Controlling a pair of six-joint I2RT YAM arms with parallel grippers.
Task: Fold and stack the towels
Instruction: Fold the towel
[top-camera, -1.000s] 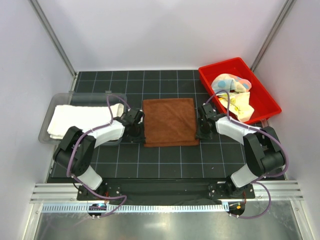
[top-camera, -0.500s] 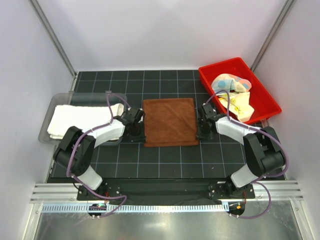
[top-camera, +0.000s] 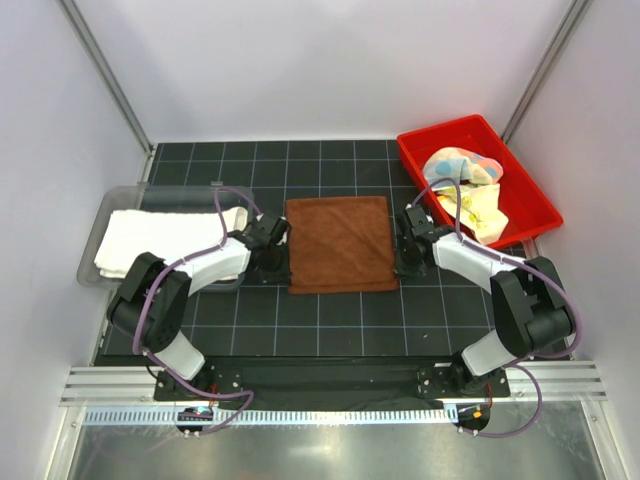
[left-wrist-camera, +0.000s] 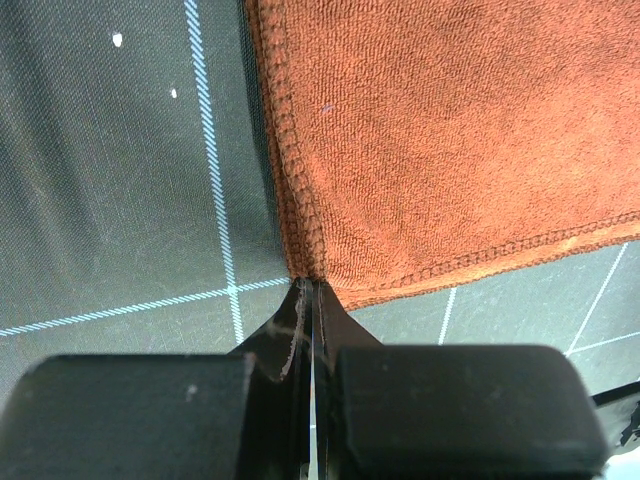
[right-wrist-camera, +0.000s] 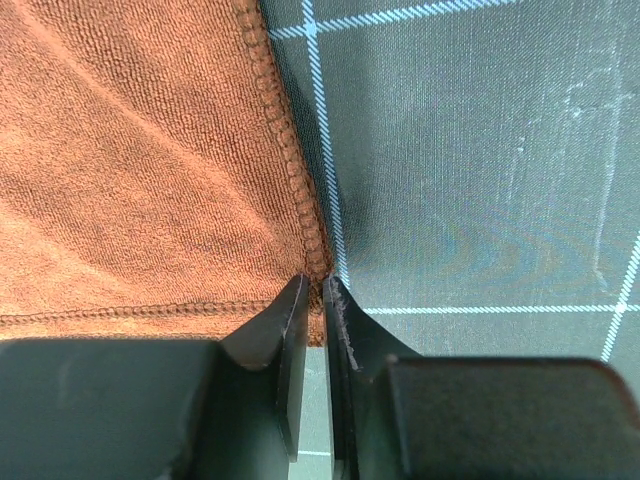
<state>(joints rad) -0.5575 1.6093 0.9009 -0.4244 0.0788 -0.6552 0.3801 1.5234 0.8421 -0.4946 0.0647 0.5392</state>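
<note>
The black surface (top-camera: 330, 320) is ruled with a pale grid and carries everything in view. At its far right a red bin (top-camera: 445, 140) sits at an angle. At the left edge is a clear plastic tray (top-camera: 150, 195).

The cream-white towel (top-camera: 160, 240) lies folded inside the clear tray and fills most of its floor.

The brown towel (top-camera: 339, 243) is spread flat as a single square in the middle of the surface, between the tray and the bin and touching neither. Its stitched hems run roughly parallel to the grid lines.

In the red bin, the pastel multicoloured towel (top-camera: 460, 165) is bunched up toward the far end. The yellow towel (top-camera: 480, 210) is crumpled just in front of it, and the two are touching.

The left tool (left-wrist-camera: 310, 285) is down at the brown towel's near-left corner. Its jaws are pressed almost together, with only a hairline between them, and the corner hem runs into the tips.

The right tool (right-wrist-camera: 315, 285) is at the near-right corner. Its jaws are drawn in to a narrow slit and are closing on the hem, a strip of brown showing between them. Both corners lie low against the surface.
</note>
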